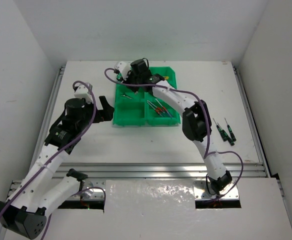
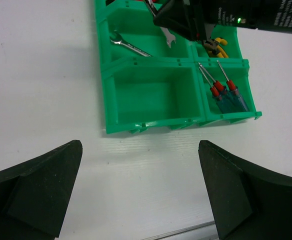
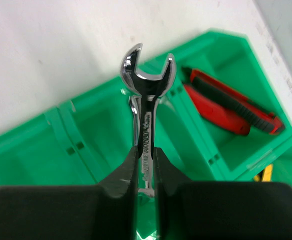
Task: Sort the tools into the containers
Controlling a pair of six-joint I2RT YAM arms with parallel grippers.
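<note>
Claw on your right arm [image 3: 146, 152] clamps a slim silver wrench [image 3: 147, 85], pointing lengthwise over the green plastic tray [image 2: 151, 97]; left claw [image 2: 139, 145] gapes.

Polished metal against glossy plastic
The silver wrench [image 3: 146, 115] is gleaming mirror-bright, the green tray [image 3: 86, 131] is shining smooth, the white table [image 3: 51, 50] is looking matt

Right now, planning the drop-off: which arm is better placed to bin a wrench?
Right. The right fingers pinch the wrench over the green tray; the left fingers stand open, empty, short of it.
</note>
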